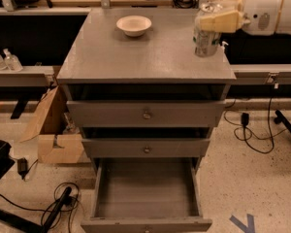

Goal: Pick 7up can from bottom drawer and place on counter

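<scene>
My gripper [209,18] comes in from the upper right and is shut on the 7up can [205,39], a pale silvery can with a shiny top. The can hangs upright over the right side of the counter [136,57], the grey cabinet's flat top, with its base some way above the surface. The bottom drawer [145,193] is pulled open below, and its flat grey floor shows nothing in it.
A cream-white bowl [134,25] sits at the back centre of the counter. Two closed drawer fronts with knobs [146,114] are above the open drawer. A cardboard box [53,130] and cables [58,203] lie on the floor to the left, more cables to the right.
</scene>
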Tool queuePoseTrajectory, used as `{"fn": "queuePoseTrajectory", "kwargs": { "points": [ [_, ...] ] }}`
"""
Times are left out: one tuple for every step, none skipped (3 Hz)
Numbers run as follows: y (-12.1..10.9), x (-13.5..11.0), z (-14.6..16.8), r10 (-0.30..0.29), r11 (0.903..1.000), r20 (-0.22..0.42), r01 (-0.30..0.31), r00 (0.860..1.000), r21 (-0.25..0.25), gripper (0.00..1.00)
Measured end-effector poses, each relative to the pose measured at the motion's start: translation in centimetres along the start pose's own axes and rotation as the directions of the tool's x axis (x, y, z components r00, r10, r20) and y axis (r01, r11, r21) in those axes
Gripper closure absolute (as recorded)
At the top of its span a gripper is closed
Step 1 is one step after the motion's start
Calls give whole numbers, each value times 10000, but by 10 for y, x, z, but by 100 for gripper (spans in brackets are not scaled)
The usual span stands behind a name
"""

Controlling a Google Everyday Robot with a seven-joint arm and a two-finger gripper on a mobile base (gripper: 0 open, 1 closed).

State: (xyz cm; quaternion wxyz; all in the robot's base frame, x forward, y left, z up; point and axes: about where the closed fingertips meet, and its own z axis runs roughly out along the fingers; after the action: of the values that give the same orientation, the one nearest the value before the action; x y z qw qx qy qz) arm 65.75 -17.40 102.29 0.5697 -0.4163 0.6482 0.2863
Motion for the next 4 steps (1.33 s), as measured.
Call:
{"fn": "queuePoseTrajectory", "kwargs": {
  "points": [
    [-61,-14,30,-319,9980,411,295,9986,565,100],
    [-94,-7,48,-451,9950,687,387,9966,922,100],
    [-123,32,64,-158,9940,762,74,9970,1092,100],
    [-139,76,76,308,9931,534,-366,9981,1112,100]
  ]
}}
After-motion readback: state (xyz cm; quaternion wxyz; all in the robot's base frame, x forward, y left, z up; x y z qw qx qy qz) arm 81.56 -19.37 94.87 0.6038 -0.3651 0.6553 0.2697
